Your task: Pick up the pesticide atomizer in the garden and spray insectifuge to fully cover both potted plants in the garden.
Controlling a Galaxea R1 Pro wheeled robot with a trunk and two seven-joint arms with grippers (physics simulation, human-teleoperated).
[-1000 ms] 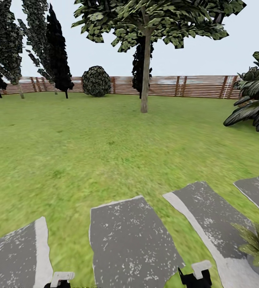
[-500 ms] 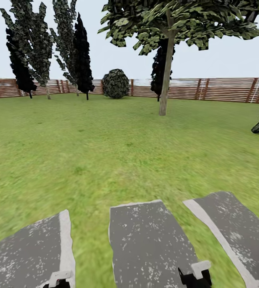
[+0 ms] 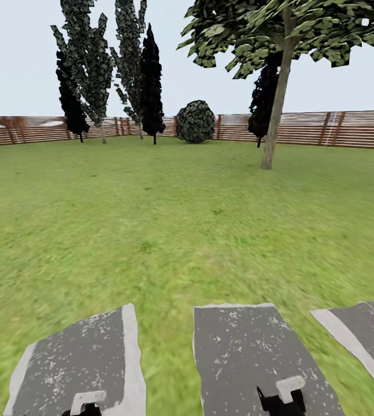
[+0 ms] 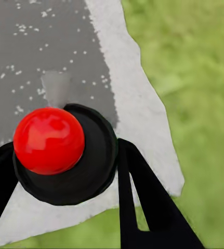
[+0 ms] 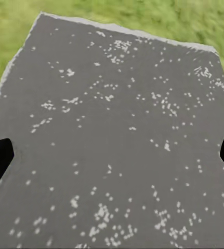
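Note:
The pesticide atomizer (image 4: 49, 140) appears in the left wrist view as a red round knob on a black round body. My left gripper (image 4: 65, 174) is shut on it, one black finger (image 4: 143, 207) on each side, above a grey stepping stone (image 4: 49, 57). My right gripper (image 5: 112, 155) is open with nothing between its fingers, its tips at the far edges of the view over another grey stone (image 5: 117, 135). Both wrists show low in the head view, left wrist (image 3: 87, 403) and right wrist (image 3: 282, 397). The potted plants are out of view.
The garden's lawn (image 3: 152, 219) stretches ahead to a slatted wooden fence (image 3: 337, 130). Three stepping stones (image 3: 244, 352) lie just before me. A tree trunk (image 3: 270, 138) stands right of centre, a round clipped bush (image 3: 195, 121) and tall dark trees (image 3: 146, 81) by the fence.
The whole head view has swung left: trees, bush and stones shifted right, and the leafy plants at the right edge slid out of the picture. Both wrists kept their places.

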